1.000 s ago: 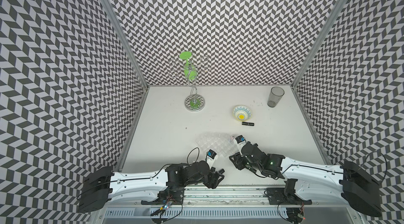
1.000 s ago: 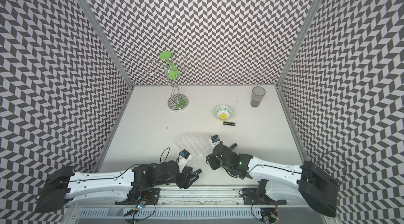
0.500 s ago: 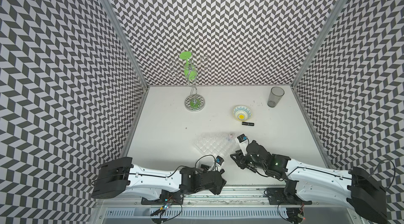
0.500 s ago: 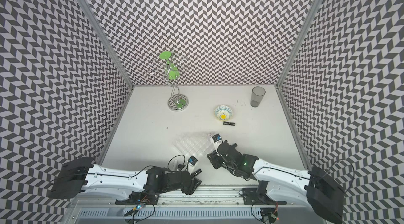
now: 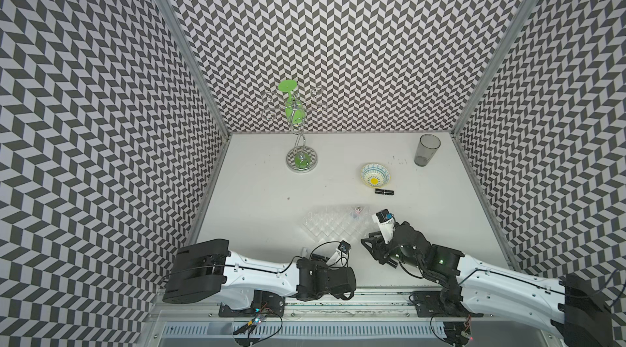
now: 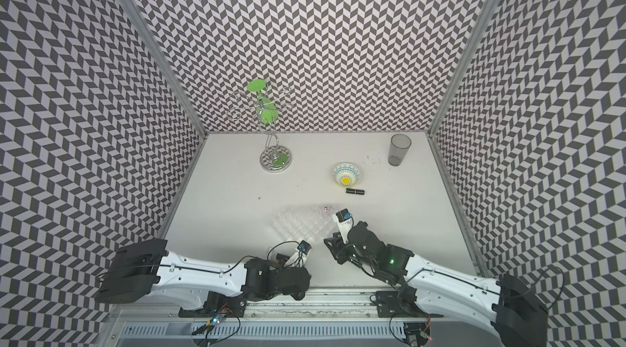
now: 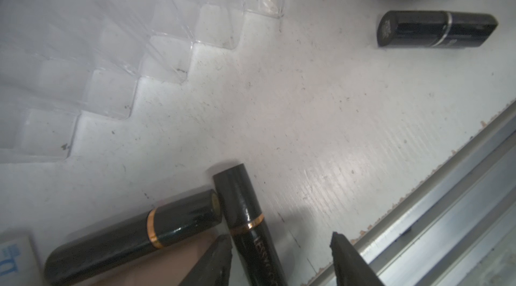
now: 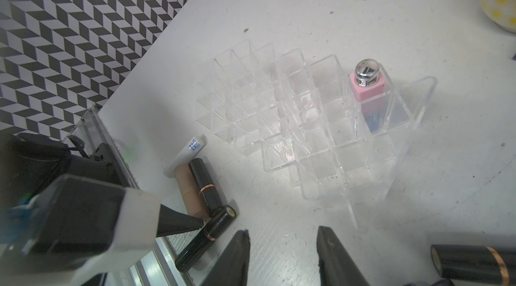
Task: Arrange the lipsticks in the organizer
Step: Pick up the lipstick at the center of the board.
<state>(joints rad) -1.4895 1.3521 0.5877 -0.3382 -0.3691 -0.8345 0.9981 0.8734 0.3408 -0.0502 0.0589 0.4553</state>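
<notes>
In both top views, your two arms reached low over the near edge of the tabletop (image 5: 264, 192), and you could not tell from there how either pair of jaws stood. The clear acrylic organizer (image 5: 333, 226) sat just ahead of both. A stray black lipstick (image 5: 384, 191) lay well beyond it, just beside the patterned bowl (image 5: 375, 176).

In the left wrist view, your left jaws stood partly open astride a gold-banded black lipstick (image 7: 245, 226). It lay lengthwise between the fingertips (image 7: 215, 262), hard by one and with bare tabletop before the other, so nothing was gripped. A second gold-banded lipstick (image 7: 134, 231) lay crosswise to that side, its end touching the first. Ahead was the organizer's stepped edge, and further ahead on the other side lay two silver-banded black lipsticks (image 7: 435, 29).

In the right wrist view, your right jaws were narrowly open over bare tabletop, holding nothing. Ahead of them, a blue-pink lipstick (image 8: 370, 94) stood upright in one cell of the organizer, and the other cells looked empty. Off to one side lay a beige tube (image 8: 185, 192) and a white tube (image 8: 187, 150).

These tubes looked light, stiff, glossy and round, so they would probably roll or squirt from a pinch. You would do best to take one across the barrel near its band. The organizer looked light and brittle, and likely to slide if a tube caught a wall.
</notes>
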